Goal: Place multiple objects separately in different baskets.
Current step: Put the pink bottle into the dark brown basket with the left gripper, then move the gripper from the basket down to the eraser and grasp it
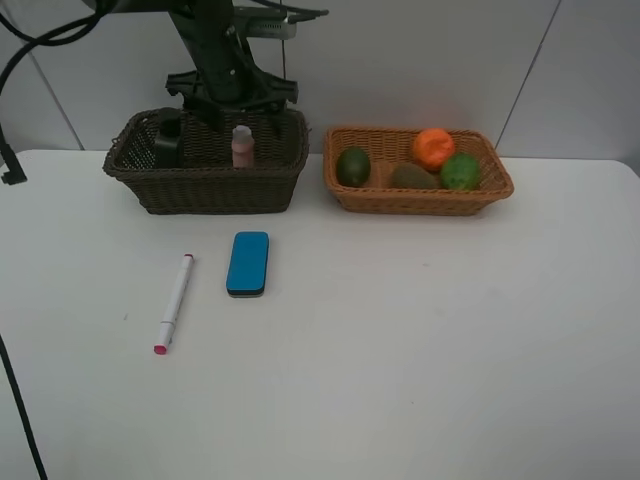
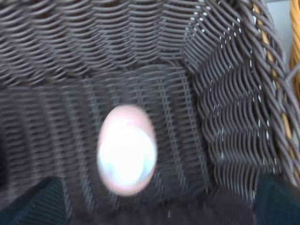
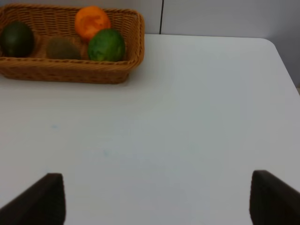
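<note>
Filling most of the high view, the white table (image 1: 420, 360) carries two wicker baskets side by side along its far edge. The dark brown basket (image 1: 205, 185), the deeper one, stands on the left. The light orange-tan basket (image 1: 420, 197), shallower, stands just to its right with a narrow gap between them. The left arm (image 1: 215, 50) reaches down over the dark basket's back wall.

Inside that basket the dark green pump bottle (image 1: 168, 142) stands at the left end. The pink bottle (image 1: 242, 147), small and pale with a white top, stands upright near the middle. The left wrist view looks down on the bottle's cap (image 2: 126, 150), a blurred pale oval against the dark weave. The left gripper (image 2: 154, 208) hangs above it, its dark fingers (image 2: 33, 204) far apart and holding nothing.

The right gripper (image 3: 157, 199) hovers over bare table, jaws spread wide and empty.

The tan basket holds four fruits. A dark green fruit (image 1: 353, 166) lies at the left end, an orange (image 1: 433, 148) against the back wall and a brighter green fruit (image 1: 460, 171) at the right end. A brown kiwi (image 1: 412, 177) sits low between the two green ones.

In front of the dark basket lies the blue eraser block (image 1: 248, 263), a rounded slab with a dark underside. To its left, apart from it, lies the white marker (image 1: 175, 302), slim, with a pink-red tip toward the near edge.
</note>
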`<state>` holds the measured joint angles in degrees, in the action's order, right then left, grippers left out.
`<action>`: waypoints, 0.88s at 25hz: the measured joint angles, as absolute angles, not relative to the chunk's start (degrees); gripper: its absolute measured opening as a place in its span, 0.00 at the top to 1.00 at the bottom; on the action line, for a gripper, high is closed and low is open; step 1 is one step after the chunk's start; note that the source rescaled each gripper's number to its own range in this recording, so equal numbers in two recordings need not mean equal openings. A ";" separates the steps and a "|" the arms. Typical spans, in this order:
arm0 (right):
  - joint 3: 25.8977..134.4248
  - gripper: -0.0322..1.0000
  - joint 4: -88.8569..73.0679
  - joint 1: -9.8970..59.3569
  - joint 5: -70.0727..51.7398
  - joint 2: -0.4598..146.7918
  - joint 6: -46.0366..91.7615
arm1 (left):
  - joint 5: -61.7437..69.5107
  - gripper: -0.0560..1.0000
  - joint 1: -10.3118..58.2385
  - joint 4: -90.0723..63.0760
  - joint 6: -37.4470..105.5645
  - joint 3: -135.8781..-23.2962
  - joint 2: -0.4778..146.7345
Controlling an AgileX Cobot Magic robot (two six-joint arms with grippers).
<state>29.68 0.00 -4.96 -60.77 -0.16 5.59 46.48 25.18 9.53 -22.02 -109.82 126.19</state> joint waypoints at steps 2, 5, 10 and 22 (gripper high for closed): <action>29.68 0.00 0.00 -4.96 -60.77 -0.16 5.59 | 49.66 0.00 25.18 9.08 -22.02 -109.82 123.85; 29.68 0.00 0.00 -4.96 -60.77 -0.16 5.59 | 55.31 0.00 25.18 6.49 -23.10 -109.82 120.29; 29.68 0.00 0.00 -4.96 -60.77 -0.16 5.59 | 66.06 0.00 25.99 3.34 -25.02 -109.94 117.04; 29.68 0.00 0.00 -4.96 -60.77 -0.16 5.55 | 68.59 0.00 31.06 3.08 -27.66 -102.30 116.86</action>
<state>29.68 0.00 -4.96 -60.77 -0.16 5.55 68.59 31.06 3.08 -27.66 -102.30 116.86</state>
